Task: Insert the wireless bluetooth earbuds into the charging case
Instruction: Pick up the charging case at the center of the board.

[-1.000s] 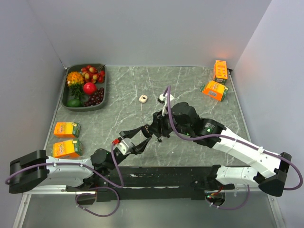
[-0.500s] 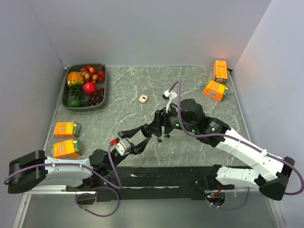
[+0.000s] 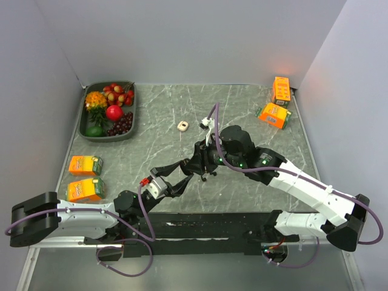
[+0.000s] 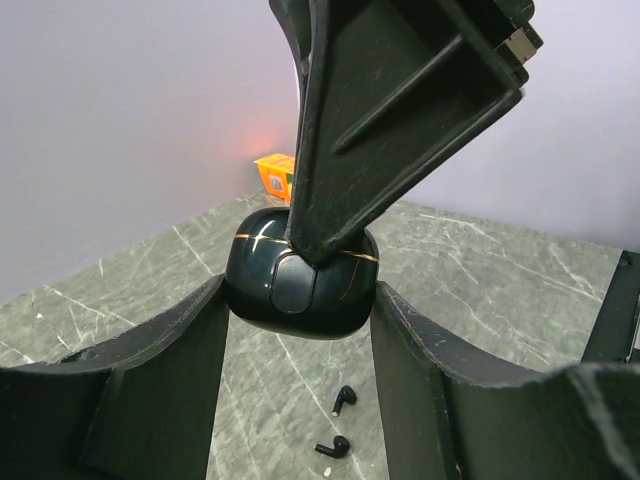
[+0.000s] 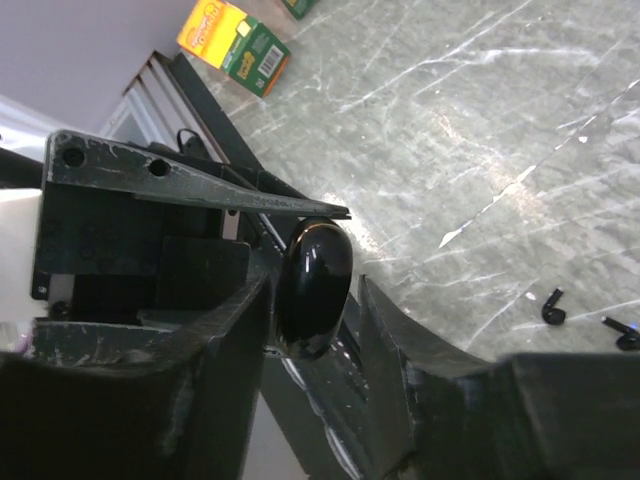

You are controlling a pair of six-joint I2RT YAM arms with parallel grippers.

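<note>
Left wrist: earbuds (image 4: 343, 400) on table (image 4: 500, 260), below gripped case (image 4: 262, 275).

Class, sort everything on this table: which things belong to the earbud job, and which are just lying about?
Job: charging case; earbuds.
Lying about: fruit tray; orange cartons; small beige object.

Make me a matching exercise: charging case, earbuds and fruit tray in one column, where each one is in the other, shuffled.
Things:
1. charging case
2. earbuds
3. fruit tray

Places:
A. at the far left corner of the table
B. two loose pieces lying on the bare tabletop
C. held up in the air, off the tabletop

Pairs: 1-C, 2-B, 3-A
</note>
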